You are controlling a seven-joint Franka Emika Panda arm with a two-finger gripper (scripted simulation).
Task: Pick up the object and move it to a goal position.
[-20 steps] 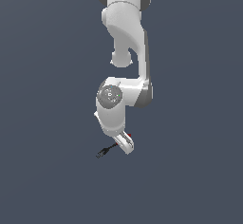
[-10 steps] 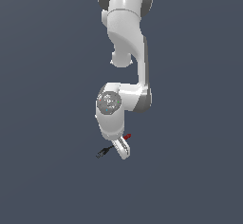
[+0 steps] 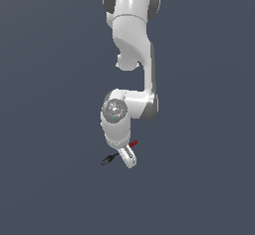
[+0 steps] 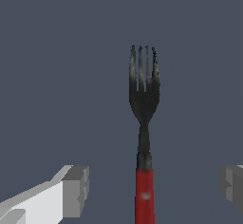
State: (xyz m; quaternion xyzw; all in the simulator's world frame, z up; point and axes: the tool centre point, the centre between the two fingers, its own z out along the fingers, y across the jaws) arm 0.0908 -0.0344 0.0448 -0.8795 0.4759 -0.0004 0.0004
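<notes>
The fork lies on the flat grey floor, with a red handle (image 3: 133,143) and dark tines (image 3: 106,161) pointing to the exterior view's left. In the wrist view the fork (image 4: 144,123) runs lengthwise between my two fingers. My gripper (image 3: 127,157) is low over the fork's shaft and straddles it. It is open: one grey finger pad (image 4: 76,190) and the other (image 4: 231,186) stand well apart on either side of the red handle, neither touching it. My gripper (image 4: 153,188) holds nothing.
The white arm (image 3: 132,55) hangs down from the top of the exterior view, directly above the fork. Plain grey floor (image 3: 199,179) lies all around, with no other objects in view.
The arm has come down a little, so the gripper sits lower over the fork. The red handle now shows beside the hand. The fork has not moved.
</notes>
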